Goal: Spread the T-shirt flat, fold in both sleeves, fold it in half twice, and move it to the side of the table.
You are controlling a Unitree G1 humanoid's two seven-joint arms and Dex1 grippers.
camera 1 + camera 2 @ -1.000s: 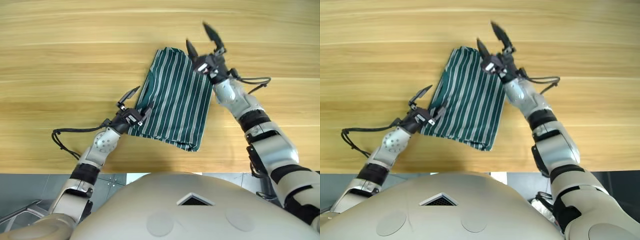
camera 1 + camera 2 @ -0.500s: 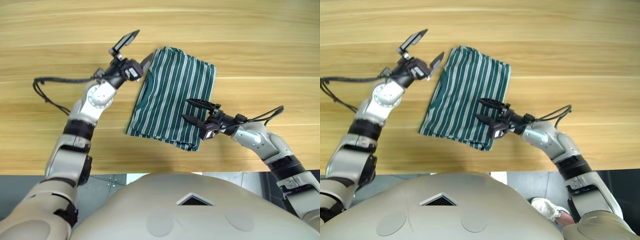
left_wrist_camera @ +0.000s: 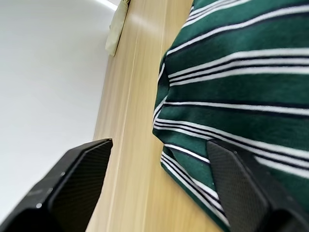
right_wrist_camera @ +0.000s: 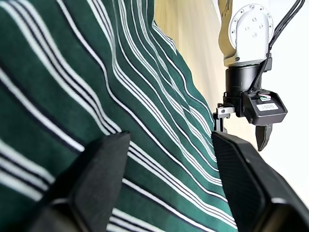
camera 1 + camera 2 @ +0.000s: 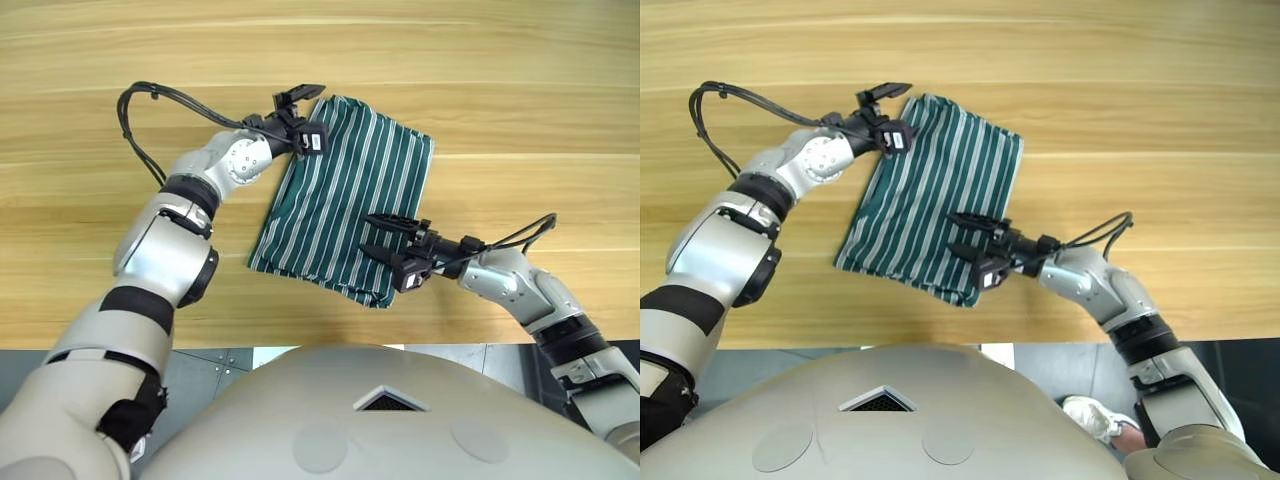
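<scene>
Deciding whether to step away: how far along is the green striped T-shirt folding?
Done: the green white-striped T-shirt lies as a folded rectangle, no sleeves showing. In hand: left gripper and right gripper, both open, at opposite corners. Left: it sits mid wooden table, not at the side.

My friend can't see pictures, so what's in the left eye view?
A folded dark green T-shirt with white stripes lies on a light wooden table. The robot's left gripper is open at the shirt's far left corner, and the right gripper is open at its near right edge.
</scene>
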